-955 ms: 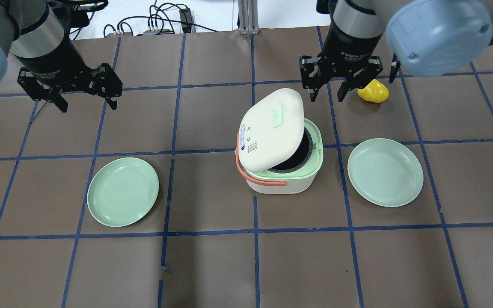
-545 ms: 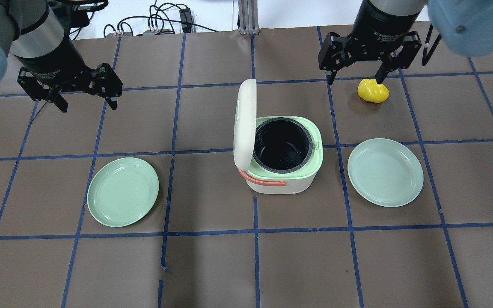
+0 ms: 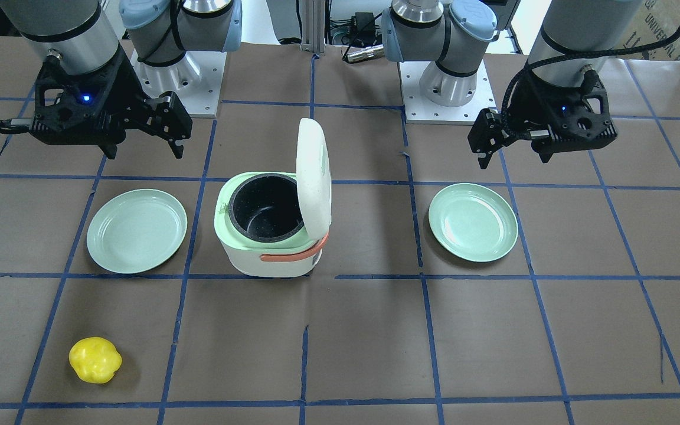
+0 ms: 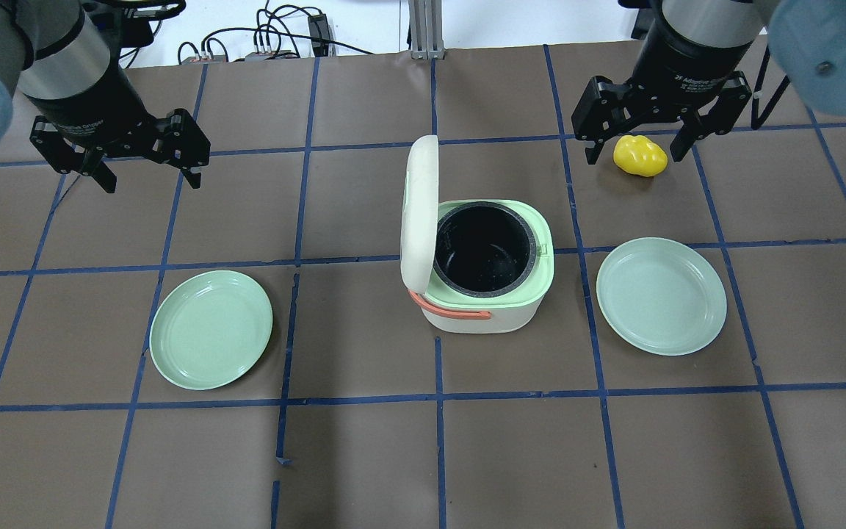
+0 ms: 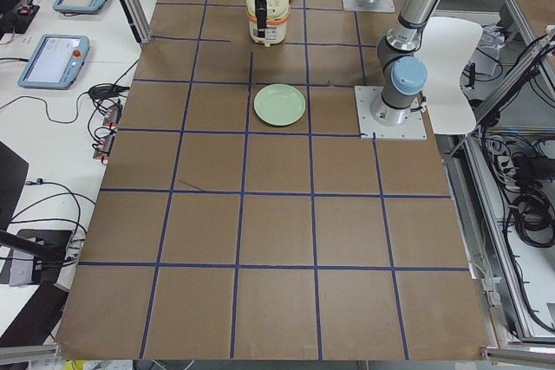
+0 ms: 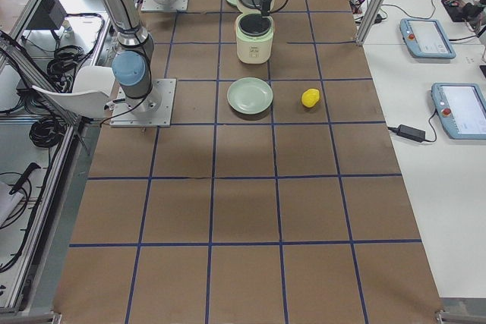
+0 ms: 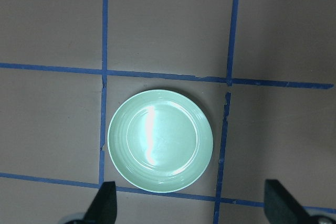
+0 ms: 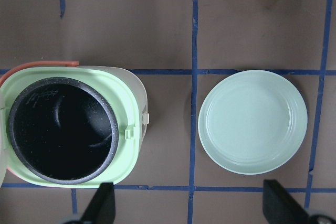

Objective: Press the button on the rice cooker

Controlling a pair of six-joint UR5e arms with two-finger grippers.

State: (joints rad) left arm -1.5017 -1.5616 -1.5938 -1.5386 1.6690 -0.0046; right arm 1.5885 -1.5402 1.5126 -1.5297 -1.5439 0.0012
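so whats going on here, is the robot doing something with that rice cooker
The white and green rice cooker with the orange handle sits mid-table with its white lid standing upright and its black inner pot empty, so the button press looks done. The left tool and right tool both hang open above the table, touching nothing. Two pale green plates flank the cooker, and a yellow pepper lies apart on the robot's right.

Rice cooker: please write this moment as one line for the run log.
rice cooker lid open, upright | inner pot empty | left gripper open, empty | right gripper open, empty
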